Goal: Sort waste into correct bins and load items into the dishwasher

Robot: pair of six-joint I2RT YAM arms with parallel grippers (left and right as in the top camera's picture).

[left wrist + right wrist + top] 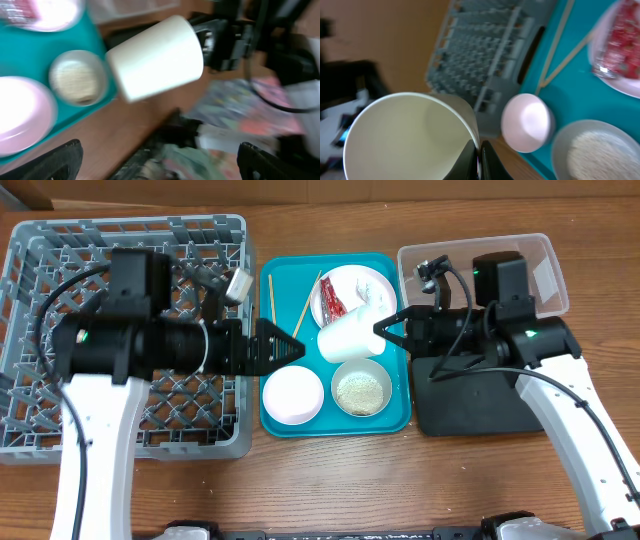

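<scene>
My right gripper (385, 330) is shut on the rim of a white cup (350, 335) and holds it tilted above the teal tray (290, 275); the right wrist view shows the jaws (480, 160) pinching the cup wall (405, 135). My left gripper (295, 348) is open and empty just left of the cup (155, 57). On the tray are a white plate (370, 280) with the red-and-white wrapper (332, 302), chopsticks (305, 308), a small white bowl (292, 394) and a grey bowl of rice grains (362, 390).
The grey dish rack (60, 240) fills the left side, partly under my left arm. The clear tub (545, 275) stands at the back right. The black tray (470, 405) lies in front of it, partly under my right arm.
</scene>
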